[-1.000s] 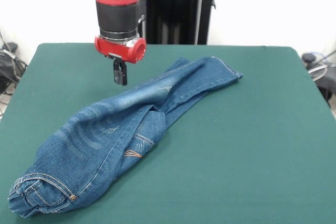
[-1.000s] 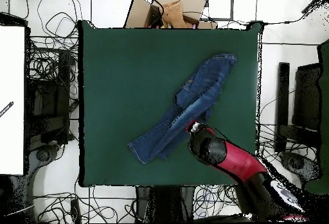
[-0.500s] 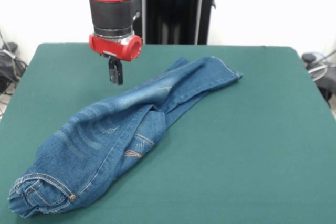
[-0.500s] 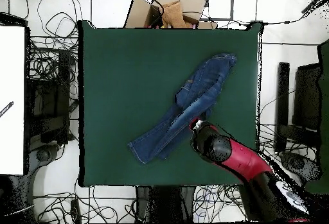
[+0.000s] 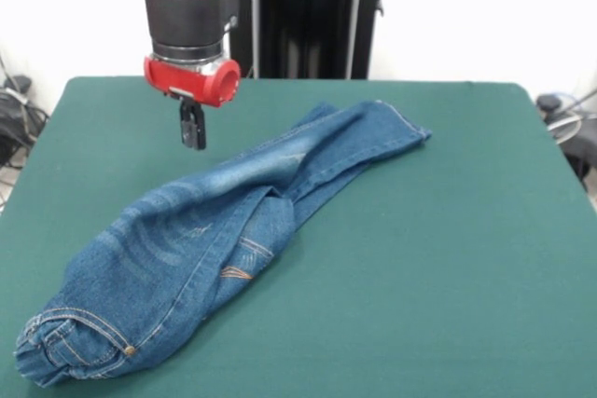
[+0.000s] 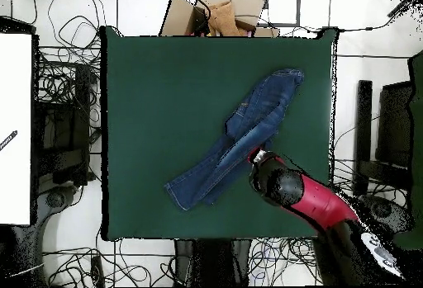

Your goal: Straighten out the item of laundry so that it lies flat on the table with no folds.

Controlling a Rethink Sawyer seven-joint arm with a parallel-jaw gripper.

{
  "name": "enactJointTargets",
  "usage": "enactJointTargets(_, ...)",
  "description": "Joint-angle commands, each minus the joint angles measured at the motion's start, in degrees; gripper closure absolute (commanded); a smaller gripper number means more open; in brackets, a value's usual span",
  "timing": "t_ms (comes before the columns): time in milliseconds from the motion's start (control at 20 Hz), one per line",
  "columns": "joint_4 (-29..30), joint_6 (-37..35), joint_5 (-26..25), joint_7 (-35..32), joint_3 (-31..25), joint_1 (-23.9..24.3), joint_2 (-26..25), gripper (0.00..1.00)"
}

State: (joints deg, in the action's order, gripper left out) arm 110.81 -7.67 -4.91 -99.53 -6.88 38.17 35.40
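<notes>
The small blue denim jeans (image 5: 215, 221) lie crumpled and folded lengthwise on the dark green table (image 5: 448, 258). The waistband with its brass button is at the near left corner and the leg ends point to the far right. My gripper (image 5: 193, 132) hangs above bare cloth just left of the jeans' faded middle. Its fingers are together and hold nothing. In the overhead view the jeans (image 6: 244, 132) run diagonally across the table (image 6: 149, 95), and the gripper (image 6: 257, 156) sits at their right edge under the red arm.
The black pedestal (image 5: 317, 16) stands behind the table's far edge. Cardboard boxes (image 6: 216, 12) sit beyond one table edge, a white board (image 6: 15, 128) lies at the left, and cables surround the table.
The gripper has moved left and slightly up in the front view, away from the jeans' edge. The jeans have not moved.
</notes>
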Motion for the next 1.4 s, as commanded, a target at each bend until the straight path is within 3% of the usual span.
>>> enactJointTargets(50, -5.74, -7.37, -0.68, -1.29, -5.28, 0.56, -0.34, 1.0)
enactJointTargets(300, -8.52, -7.73, -1.8, -1.36, -2.61, -0.98, -1.98, 1.0)
enactJointTargets(900, -13.73, -9.16, -1.45, -1.53, -2.89, -0.96, -5.13, 1.0)
enactJointTargets(1400, -14.2, -9.69, -1.99, -1.48, -3.34, -1.29, -4.9, 1.0)
